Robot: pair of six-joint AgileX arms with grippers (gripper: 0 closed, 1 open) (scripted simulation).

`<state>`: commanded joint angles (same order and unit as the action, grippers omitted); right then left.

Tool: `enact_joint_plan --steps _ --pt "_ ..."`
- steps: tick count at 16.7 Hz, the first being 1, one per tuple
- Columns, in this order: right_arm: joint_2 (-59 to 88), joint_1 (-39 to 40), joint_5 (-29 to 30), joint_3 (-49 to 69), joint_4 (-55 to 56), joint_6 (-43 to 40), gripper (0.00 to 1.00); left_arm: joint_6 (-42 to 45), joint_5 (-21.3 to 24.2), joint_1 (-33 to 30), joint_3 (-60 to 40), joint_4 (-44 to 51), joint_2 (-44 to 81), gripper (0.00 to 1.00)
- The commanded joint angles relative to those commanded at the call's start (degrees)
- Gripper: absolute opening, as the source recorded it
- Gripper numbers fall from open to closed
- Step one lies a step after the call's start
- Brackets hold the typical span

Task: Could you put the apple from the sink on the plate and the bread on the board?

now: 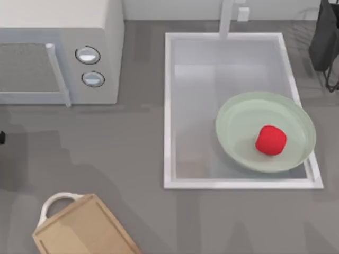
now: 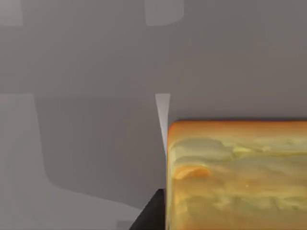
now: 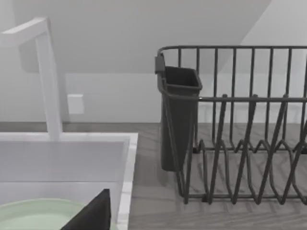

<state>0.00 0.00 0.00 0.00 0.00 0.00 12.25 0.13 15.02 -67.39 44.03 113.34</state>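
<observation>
Holding the bread (image 2: 237, 175) close against my left wrist camera above bare counter, finger state there and on my right gripper undeterminable, I note the apple (image 1: 270, 140) resting on the plate (image 1: 238, 114) inside the sink (image 1: 168, 106), board (image 1: 85, 227) well left of the sink.

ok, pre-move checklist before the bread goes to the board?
1. Apple on plate: ok, it sits right of the plate's middle; the plate lies in the sink.
2. Bread in hand: cannot tell. It is close up in the left wrist view beside a dark finger, but the grip itself is hidden.
3. Board free: ok, no object on its visible part at the table's lower left.
4. Bread above board: cannot tell.
5. Right arm out of the way: ok, its wrist view faces the dish rack beside the sink.
</observation>
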Motion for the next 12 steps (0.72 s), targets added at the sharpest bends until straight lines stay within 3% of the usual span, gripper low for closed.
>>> enact_joint_plan --steps 7,12 --pt "0.0 0.0 0.0 0.0 0.0 0.0 1.0 1.4 0.6 2.2 -0.6 4.6 -3.9 0.0" --pt "0.0 0.0 0.0 0.0 0.0 0.0 1.0 1.9 0.9 2.3 -7.5 12.6 -8.9 0.0"
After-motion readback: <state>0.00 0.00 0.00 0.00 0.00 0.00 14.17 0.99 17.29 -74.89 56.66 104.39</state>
